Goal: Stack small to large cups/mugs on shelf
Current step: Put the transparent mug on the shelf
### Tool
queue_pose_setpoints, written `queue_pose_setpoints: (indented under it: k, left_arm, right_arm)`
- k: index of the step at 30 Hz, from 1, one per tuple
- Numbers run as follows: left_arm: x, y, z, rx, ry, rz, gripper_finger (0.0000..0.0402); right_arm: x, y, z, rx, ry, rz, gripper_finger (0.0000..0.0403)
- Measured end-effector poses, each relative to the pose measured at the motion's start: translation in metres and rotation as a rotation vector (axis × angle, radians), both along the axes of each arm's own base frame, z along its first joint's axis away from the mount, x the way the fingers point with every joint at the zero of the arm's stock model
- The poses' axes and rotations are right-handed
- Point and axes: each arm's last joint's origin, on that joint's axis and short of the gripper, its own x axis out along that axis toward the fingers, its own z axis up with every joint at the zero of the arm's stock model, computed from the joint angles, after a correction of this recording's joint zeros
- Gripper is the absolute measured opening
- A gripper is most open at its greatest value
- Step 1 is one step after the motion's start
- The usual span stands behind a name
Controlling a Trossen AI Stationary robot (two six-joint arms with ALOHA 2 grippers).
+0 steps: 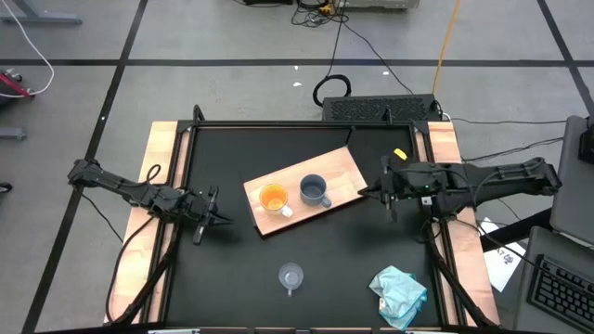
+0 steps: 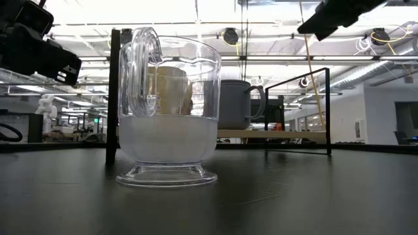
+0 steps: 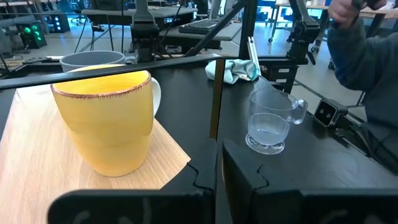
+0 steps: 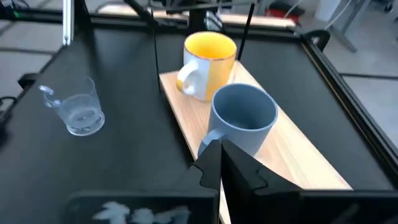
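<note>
On the black table (image 1: 306, 288) lies a flat board of light wood (image 1: 341, 170), turned a bit crooked. Two mugs stand on the board, side by side and close together. One is the round orange mug with a white handle (image 1: 273, 198). The other is the blue-grey mug with a handle (image 1: 314, 190). Both stand upright.

The small clear glass cup (image 1: 291, 276) is not on the board. It stands alone on the black table, nearer the front edge, well apart from the mugs. A crumpled pale teal cloth (image 1: 400, 292) lies near the front right corner.

The left gripper (image 1: 220, 220) hangs just beside the left end of the board, near the orange mug. Its fingers are pressed together and hold nothing.

The right gripper (image 1: 366, 192) is at the right end of the board, just beside the blue-grey mug. Its fingers are pressed together too, with nothing between them.

Beyond the table, a person's sleeve (image 3: 360, 56) shows.
</note>
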Motion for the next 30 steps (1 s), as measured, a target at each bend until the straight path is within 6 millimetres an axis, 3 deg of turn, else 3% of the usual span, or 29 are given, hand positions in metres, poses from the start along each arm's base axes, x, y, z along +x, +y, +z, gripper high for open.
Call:
queue_pose_setpoints:
  k: [12,30]
  left_arm:
    - [0.000,0.000,0.001,-0.024,-0.003,0.003,0.0026]
    - [0.000,0.000,0.001,-0.023,-0.001,0.003,0.0026]
  right_arm:
    - [-0.019,0.001,-0.039,0.076,-0.135,0.108,0.0000]
    - [-0.033,0.004,-0.074,0.135,-0.232,0.144,0.0000]
